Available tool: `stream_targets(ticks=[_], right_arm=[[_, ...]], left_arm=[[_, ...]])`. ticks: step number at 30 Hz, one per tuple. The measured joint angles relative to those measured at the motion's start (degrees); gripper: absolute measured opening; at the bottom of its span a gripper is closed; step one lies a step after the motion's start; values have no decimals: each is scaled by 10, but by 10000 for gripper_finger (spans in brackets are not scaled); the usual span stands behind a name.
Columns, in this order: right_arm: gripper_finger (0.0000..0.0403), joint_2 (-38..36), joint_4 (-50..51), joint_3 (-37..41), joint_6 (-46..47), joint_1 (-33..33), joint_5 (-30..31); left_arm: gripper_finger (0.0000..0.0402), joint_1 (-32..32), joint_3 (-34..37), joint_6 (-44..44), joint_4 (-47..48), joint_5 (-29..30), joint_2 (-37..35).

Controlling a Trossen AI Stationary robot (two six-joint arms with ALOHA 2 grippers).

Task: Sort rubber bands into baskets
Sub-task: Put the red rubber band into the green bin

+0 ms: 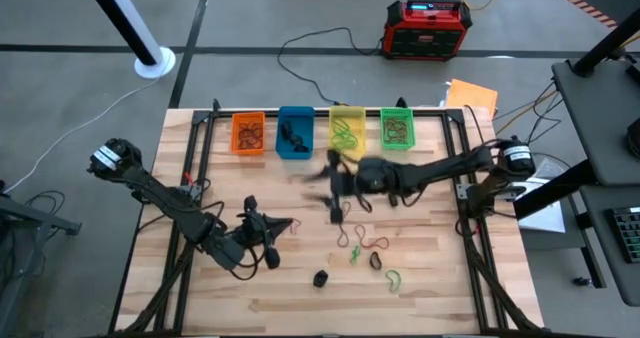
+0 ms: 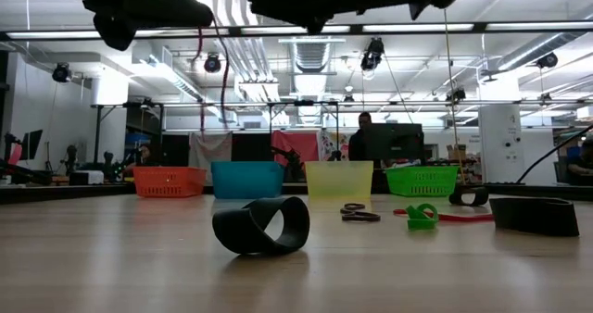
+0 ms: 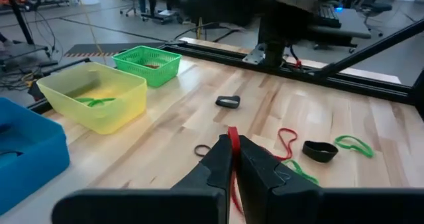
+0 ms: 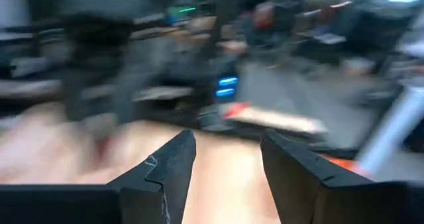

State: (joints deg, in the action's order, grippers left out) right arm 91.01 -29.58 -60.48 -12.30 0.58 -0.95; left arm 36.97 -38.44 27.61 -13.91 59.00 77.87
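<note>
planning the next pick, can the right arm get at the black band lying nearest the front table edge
Probably yes: the black band lies alone on bare wood, and the right end effector is open and empty, nothing between.

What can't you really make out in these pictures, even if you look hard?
- Right gripper, high view: smeared by motion, so whether it carries a band is unclear.
- Right wrist view: the table and room beyond the open jaws are blurred.
- Blue basket, left wrist view: cut off by the picture's edge, contents unseen.
- Orange basket, low view: its wall hides what lies inside.
- Left gripper: shut on a red rubber band; its lower part is hidden between the jaws.
</note>
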Motion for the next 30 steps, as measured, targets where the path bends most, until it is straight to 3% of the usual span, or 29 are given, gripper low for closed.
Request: stream_targets(ticks=[3, 7, 11, 15, 19, 26, 30], right_arm=[[161, -4, -7, -8, 2, -31, 16], [151, -1, 1, 1, 33, -50, -68], [140, -4, -6, 5, 32, -66, -24], [131, -16, -20, 4, -7, -73, -76], [121, -10, -3, 9, -10, -96, -20], [107, -11, -6, 51, 39, -107, -87], [100, -11, -8, 83, 50, -96, -77]], left_arm=[[0, 0, 0, -7, 7, 0, 0], [0, 0, 0, -11, 20, 0, 0], [0, 0, 0, -39, 35, 0, 0], [0, -2, 0, -80, 47, -4, 0], [0, -5, 0, -108, 46, -4, 0], [0, -12, 0, -106, 37, -5, 1], [0, -17, 0, -101, 24, -5, 2]])
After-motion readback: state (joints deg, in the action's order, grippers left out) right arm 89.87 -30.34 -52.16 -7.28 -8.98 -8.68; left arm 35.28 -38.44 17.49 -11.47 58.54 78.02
